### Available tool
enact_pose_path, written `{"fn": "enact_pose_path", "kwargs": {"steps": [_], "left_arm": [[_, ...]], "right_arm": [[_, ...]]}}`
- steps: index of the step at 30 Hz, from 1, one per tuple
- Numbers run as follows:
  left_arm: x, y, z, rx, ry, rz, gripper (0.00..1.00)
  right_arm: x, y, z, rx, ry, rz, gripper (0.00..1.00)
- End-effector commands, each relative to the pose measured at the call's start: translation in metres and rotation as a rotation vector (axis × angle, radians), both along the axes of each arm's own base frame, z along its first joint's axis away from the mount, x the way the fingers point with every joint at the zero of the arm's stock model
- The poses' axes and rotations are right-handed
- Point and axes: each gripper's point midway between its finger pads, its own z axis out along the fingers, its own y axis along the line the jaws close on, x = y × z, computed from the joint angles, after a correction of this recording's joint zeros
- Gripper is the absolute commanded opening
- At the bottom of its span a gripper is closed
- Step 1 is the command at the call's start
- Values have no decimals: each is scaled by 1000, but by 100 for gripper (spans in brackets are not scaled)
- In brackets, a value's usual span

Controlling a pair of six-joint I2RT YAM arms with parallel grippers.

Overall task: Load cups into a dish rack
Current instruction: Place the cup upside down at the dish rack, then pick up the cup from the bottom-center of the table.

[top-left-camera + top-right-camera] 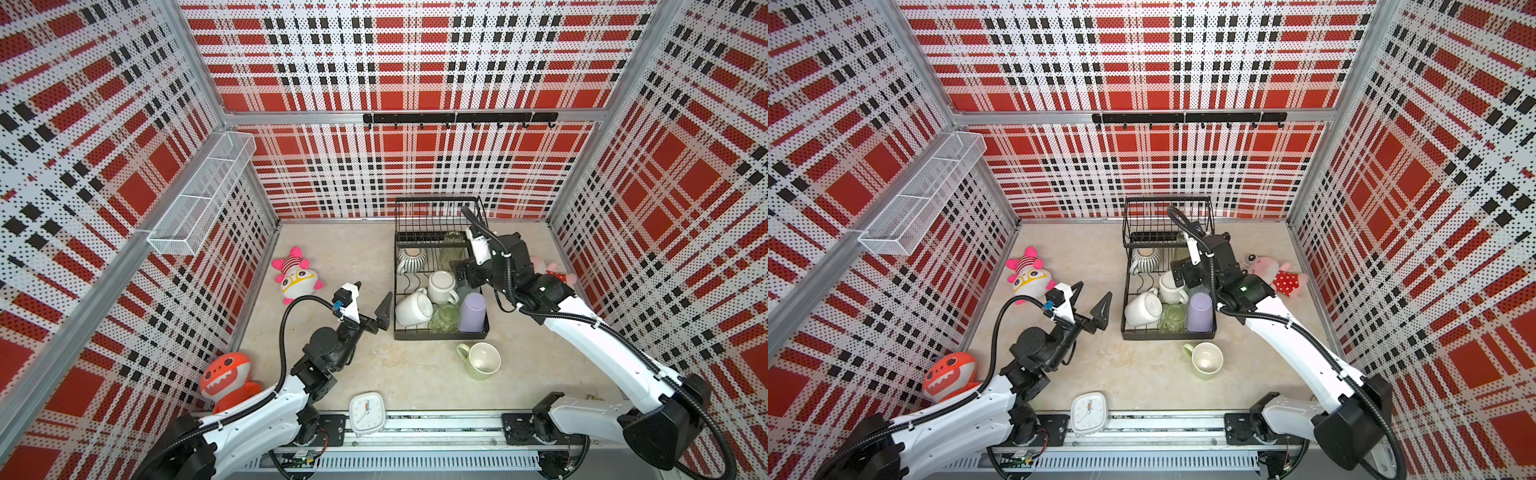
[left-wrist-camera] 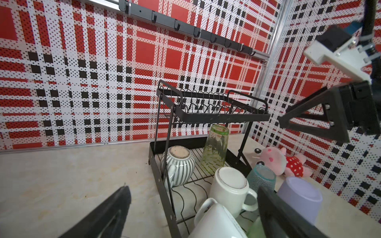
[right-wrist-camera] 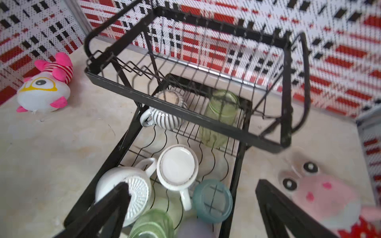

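Observation:
The black dish rack (image 1: 440, 335) (image 1: 1169, 335) stands at the back of the table. Its lower tier holds a striped mug (image 1: 411, 259), an upturned white mug (image 1: 441, 286), a white mug on its side (image 1: 412, 309), green glasses (image 1: 444, 318), a lavender tumbler (image 1: 472, 311) and a teal tumbler (image 3: 212, 201). A pale-green mug (image 1: 482, 359) (image 1: 1206, 359) lies on the table in front of the rack. My right gripper (image 3: 191, 187) hangs open and empty above the teal tumbler. My left gripper (image 1: 371, 297) (image 2: 193, 208) is open and empty, left of the rack.
Plush toys lie about: a pink-and-white one (image 1: 296, 276) at back left, an orange shark (image 1: 226, 380) at front left, a pink pig (image 1: 552, 270) right of the rack. A white clock (image 1: 366, 413) sits at the front edge. A white mesh basket (image 1: 203, 195) hangs on the left wall.

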Motion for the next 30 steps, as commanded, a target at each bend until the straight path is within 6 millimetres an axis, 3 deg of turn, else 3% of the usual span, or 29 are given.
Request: {"fn": "enact_pose_path", "kwargs": {"steps": [1, 8, 12, 17, 21, 27, 30], "left_arm": [[3, -2, 14, -140, 105, -74, 98], [2, -4, 4, -207, 274, -185, 100], [2, -9, -5, -157, 355, -185, 98], [-8, -22, -12, -125, 410, -209, 97], [-16, -33, -16, -90, 430, -224, 97], [-17, -34, -19, -60, 471, -208, 98], [-17, -31, -15, -53, 479, -193, 98]], "right_arm": [[-50, -11, -18, 173, 231, -93, 95], [-138, -32, -70, 232, 512, -168, 86], [-169, -39, -95, 233, 631, -214, 84], [-183, -61, -122, 203, 662, -327, 66], [-190, -60, -152, 170, 743, -348, 63], [-185, -56, -178, 139, 758, -351, 61], [-183, -52, -188, 120, 778, -343, 54]]}}
